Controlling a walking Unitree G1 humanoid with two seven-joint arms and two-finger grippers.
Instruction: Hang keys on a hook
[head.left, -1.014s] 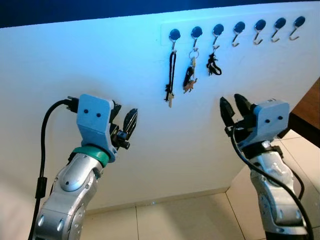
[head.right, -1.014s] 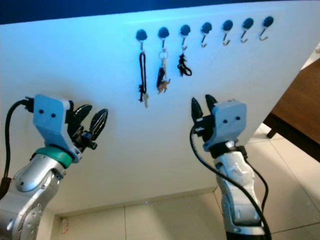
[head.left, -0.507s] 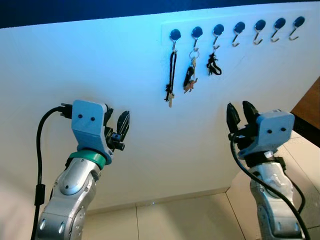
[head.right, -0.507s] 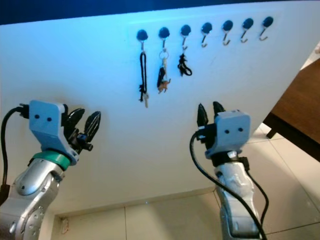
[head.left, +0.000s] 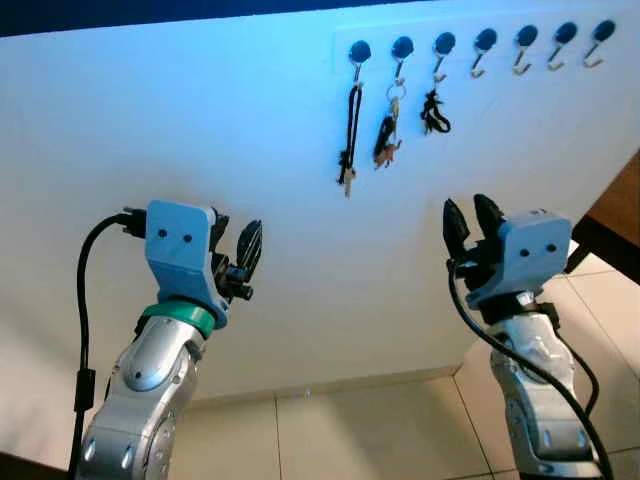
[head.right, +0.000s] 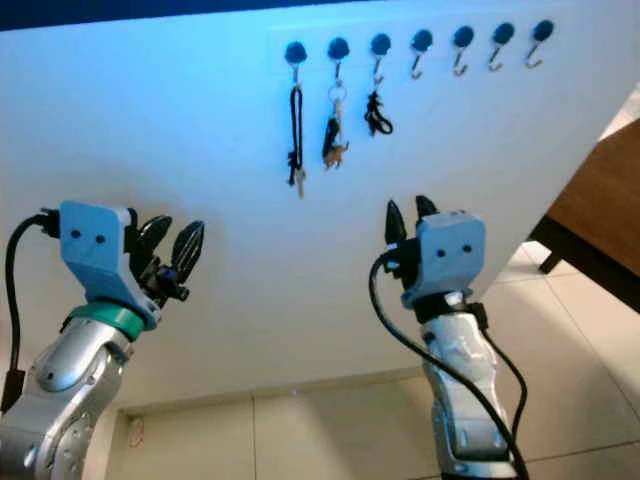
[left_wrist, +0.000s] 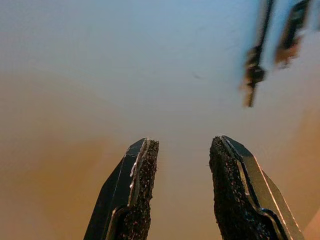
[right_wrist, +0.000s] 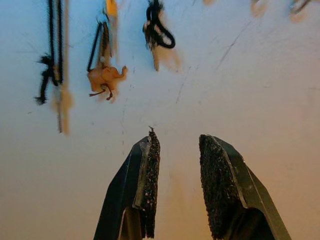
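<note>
Both arms have dropped back from the wall, the left gripper (head.left: 243, 262) and right gripper (head.left: 466, 232) narrowly parted and empty, three key sets (head.left: 392, 128) hanging upper right, so the hanging looks done.

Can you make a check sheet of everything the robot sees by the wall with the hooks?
Surface: white wall, bare below the hooks.
Job's things: seven hooks in a row; keys hang on three of them, four are empty.
Clutter: nothing seen.
Grippers: left end effector and right end effector both open, empty, raised below the keys.
Cables: black cable along left arm; another on the right.
Surroundings: tiled floor, dark wooden furniture.
</note>
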